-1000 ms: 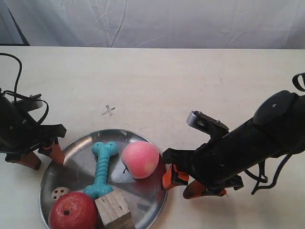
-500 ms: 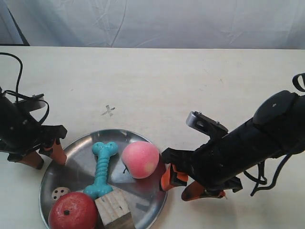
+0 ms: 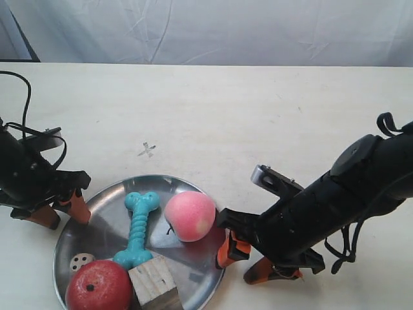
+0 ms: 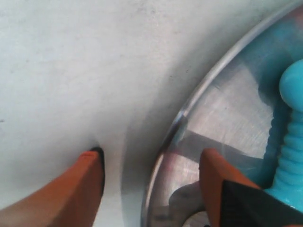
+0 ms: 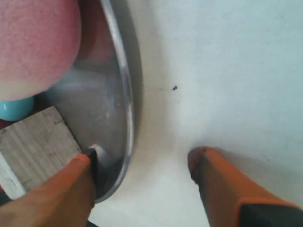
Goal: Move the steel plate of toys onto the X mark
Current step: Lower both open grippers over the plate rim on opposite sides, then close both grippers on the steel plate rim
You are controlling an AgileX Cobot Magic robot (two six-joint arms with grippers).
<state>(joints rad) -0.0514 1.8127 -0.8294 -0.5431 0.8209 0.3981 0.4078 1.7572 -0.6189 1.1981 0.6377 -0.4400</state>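
The steel plate [image 3: 106, 206] lies near the front of the table, below the small grey X mark [image 3: 147, 150]. In it are the turquoise bone [image 3: 137, 227], pink peach [image 3: 190, 216], red fruit [image 3: 98, 285], wooden cube [image 3: 153, 283] and dotted die [image 3: 79, 261]. My left gripper [image 3: 60, 212] [image 4: 151, 156] is open astride the plate's rim [image 4: 189, 101], one finger on the table, the other inside beside the bone [image 4: 289, 127]. My right gripper [image 3: 244, 258] [image 5: 142, 158] is open astride the opposite rim [image 5: 125, 94], one finger inside next to the cube [image 5: 35, 142] and below the peach [image 5: 33, 42].
The pale table [image 3: 258, 116] stretches behind the plate to a white cloth backdrop [image 3: 213, 29]. A black cable [image 3: 24, 97] loops above the left arm. The plate's near rim runs out of the exterior view at the bottom.
The right arm has slid a little toward the front edge and lowered, its fingers settling over the plate's rim. The left arm and the plate have hardly moved.
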